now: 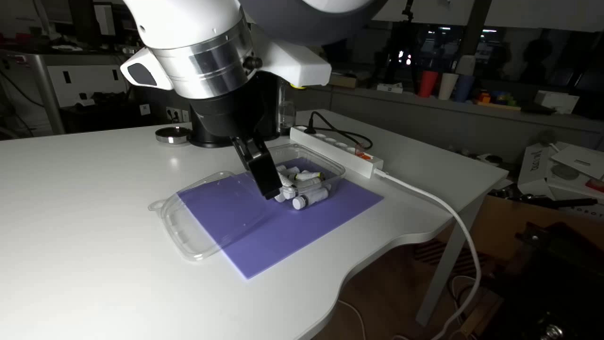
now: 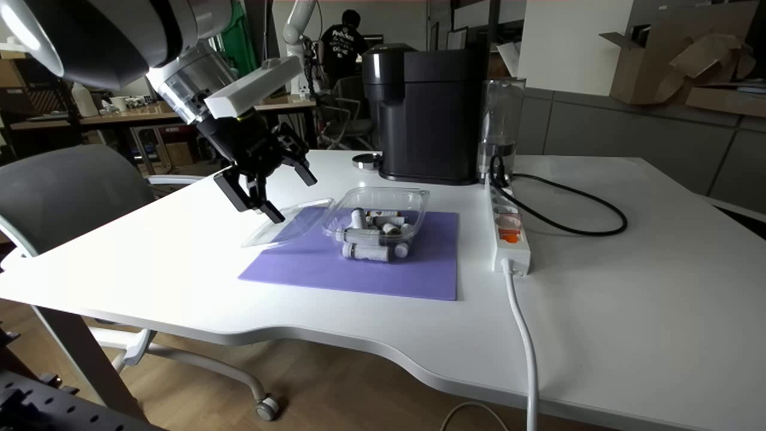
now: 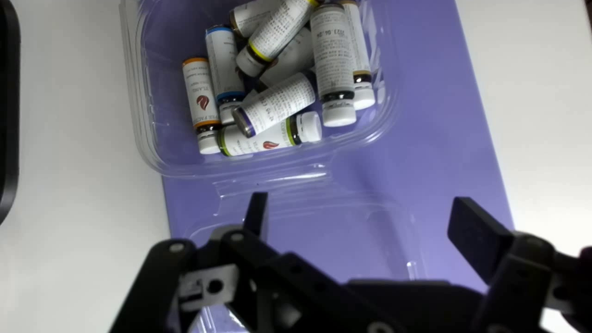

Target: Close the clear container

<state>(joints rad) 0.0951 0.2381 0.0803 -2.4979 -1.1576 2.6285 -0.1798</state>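
Note:
The clear container [image 1: 336,171] stands open on a purple sheet, with several small white-labelled bottles [image 3: 277,106] in it. It also shows in an exterior view [image 2: 333,222] and at the top of the wrist view [image 3: 147,148]. Its clear lid [image 1: 186,236] is folded out flat beside the tub and seems joined along one edge; it also shows in an exterior view [image 2: 263,234] and the wrist view [image 3: 323,245]. My gripper [image 3: 363,217] is open and empty, with its fingers wide apart over the lid near the joined edge. In an exterior view the gripper [image 2: 294,199] appears above the lid; contact is unclear.
The purple sheet [image 2: 419,281] lies under the tub and part of the lid. A white power strip [image 1: 335,153] with cables stands beside the tub. A black machine [image 2: 443,114] and a round metal dish [image 2: 366,160] stand behind.

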